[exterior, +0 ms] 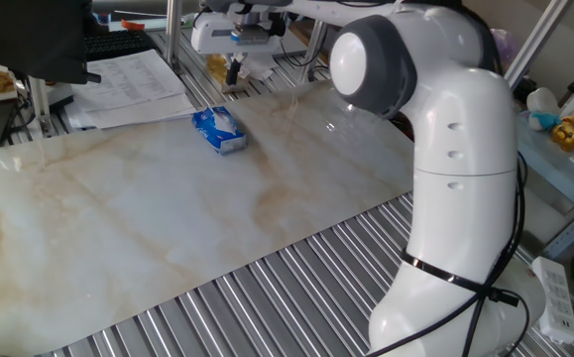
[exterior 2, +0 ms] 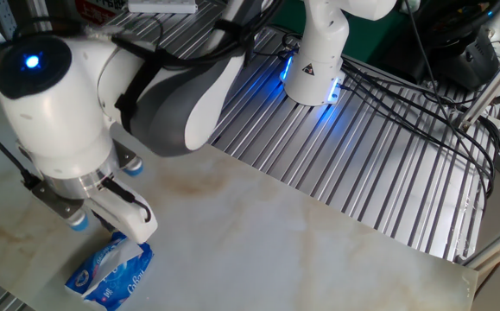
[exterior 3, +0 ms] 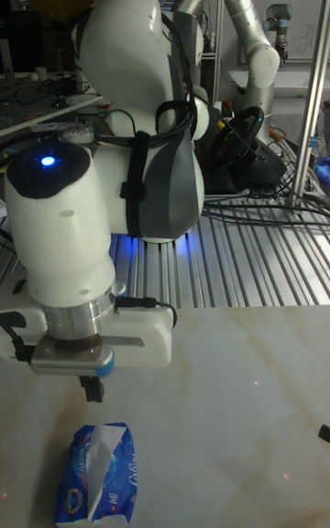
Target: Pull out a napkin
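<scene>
A small blue tissue pack (exterior: 219,130) lies flat on the marble tabletop (exterior: 168,218). It also shows in the other fixed view (exterior 2: 110,269) and the tall view (exterior 3: 95,478). The napkin (exterior 3: 106,442) is a crumpled white tip sticking out of the pack's top slot (exterior 2: 122,251) (exterior: 226,124). My gripper (exterior 3: 92,388) hangs above the table just behind the pack, not touching it. Its dark fingers look pressed together with nothing between them. In one fixed view the gripper (exterior: 235,71) is at the table's far edge, beyond the pack.
Printed white paper sheets (exterior: 133,84) lie at the table's back left beside a dark monitor. Ribbed metal rails (exterior 2: 362,155) border the marble slab. A second robot arm (exterior 3: 240,5) and cables (exterior 2: 422,95) stand behind the table.
</scene>
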{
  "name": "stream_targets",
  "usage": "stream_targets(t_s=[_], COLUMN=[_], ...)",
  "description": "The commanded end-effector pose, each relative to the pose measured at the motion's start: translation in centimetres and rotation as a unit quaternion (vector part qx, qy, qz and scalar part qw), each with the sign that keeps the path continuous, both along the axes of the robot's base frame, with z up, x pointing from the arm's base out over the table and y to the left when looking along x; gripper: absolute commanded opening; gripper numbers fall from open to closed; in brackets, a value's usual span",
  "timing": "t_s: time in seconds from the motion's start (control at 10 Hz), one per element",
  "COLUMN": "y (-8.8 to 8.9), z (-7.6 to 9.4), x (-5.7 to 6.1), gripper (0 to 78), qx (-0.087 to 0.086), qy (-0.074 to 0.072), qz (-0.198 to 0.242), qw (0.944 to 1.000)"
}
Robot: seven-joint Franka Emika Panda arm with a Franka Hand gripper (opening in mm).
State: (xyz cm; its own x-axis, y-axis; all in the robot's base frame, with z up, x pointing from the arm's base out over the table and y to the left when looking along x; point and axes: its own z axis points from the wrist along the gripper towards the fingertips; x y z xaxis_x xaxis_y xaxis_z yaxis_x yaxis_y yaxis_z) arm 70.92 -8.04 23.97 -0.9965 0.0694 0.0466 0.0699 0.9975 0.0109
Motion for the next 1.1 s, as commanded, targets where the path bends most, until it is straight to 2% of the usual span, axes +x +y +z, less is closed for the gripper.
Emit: stream_targets(t_s=[0.1,0.7,1.1], y=[0.3,0.9,1.5], z=[-0.8,-2.5,-4.6], x=[0.6,1.2,1.8], gripper=[0.0,0.0,0.0], qx=[-0.002,-0.003,-0.004], qy=[-0.005,-0.009,-0.015], qz=[-0.003,-0.006,-0.008], qw=[1.0,0.9999,0.9998])
